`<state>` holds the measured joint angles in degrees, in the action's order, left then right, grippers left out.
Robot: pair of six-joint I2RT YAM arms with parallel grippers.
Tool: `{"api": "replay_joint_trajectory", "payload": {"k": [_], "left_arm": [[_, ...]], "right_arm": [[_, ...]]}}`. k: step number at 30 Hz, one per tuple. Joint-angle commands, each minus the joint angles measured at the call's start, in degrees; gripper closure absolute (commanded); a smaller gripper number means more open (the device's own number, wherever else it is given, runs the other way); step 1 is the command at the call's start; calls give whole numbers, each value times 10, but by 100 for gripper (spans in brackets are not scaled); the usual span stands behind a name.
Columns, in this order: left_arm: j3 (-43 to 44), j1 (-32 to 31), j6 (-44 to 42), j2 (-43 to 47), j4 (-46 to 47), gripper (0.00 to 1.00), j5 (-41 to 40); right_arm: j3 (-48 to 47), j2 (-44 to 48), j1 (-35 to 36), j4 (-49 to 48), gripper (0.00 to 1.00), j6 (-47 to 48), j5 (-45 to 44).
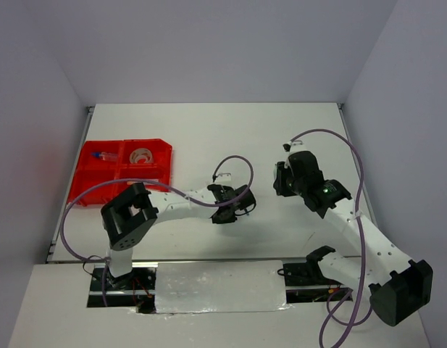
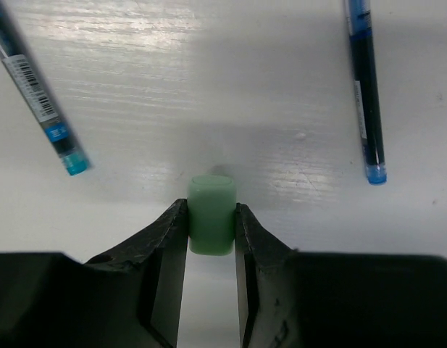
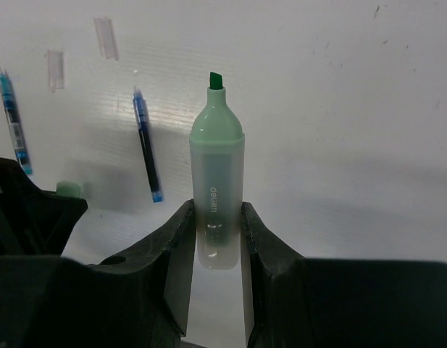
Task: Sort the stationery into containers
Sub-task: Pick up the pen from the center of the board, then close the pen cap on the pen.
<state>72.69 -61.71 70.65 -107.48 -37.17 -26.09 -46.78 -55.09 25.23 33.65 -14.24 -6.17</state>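
Green highlighter [image 3: 217, 145], "deli" printed on barrel, pinched in right tool [image 3: 216, 210]; left tool [image 2: 211, 212] pinching green cap [image 2: 211, 194].

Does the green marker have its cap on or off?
Off. The green highlighter in the right gripper shows its bare chisel tip; the left gripper pinches a small green cap.

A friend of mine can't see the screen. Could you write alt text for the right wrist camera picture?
The right gripper clamps an uncapped pastel green highlighter, tip pointing away over a white table. To its left lie two thin blue pens and two clear caps; the left gripper shows at the edge beside a small green cap.
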Motion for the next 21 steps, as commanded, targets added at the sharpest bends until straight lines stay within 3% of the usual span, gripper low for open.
{"api": "replay_joint_trajectory", "payload": {"k": [1,7,10,13,15,17,18,21], "left_arm": [[-8,-3,5,56,-1,100,-20],[-47,-3,-54,174,63,100,-50],[-86,-3,-115,270,143,100,-70],[-172,-3,-209,399,313,100,-53],[-250,-2,-264,494,464,100,3],[-316,-2,-281,566,542,100,43],[-336,-2,-283,588,616,100,81],[-393,-3,-286,644,716,100,157]], "right_arm": [[-3,2,-2,-23,100,6,21],[49,78,4,-103,100,11,159],[110,155,7,-199,100,-22,289],[196,226,15,-333,100,-97,388],[230,277,29,-398,100,-187,414],[277,307,53,-493,100,-247,423],[285,332,90,-510,100,-283,403],[297,348,183,-560,100,-313,341]]}}
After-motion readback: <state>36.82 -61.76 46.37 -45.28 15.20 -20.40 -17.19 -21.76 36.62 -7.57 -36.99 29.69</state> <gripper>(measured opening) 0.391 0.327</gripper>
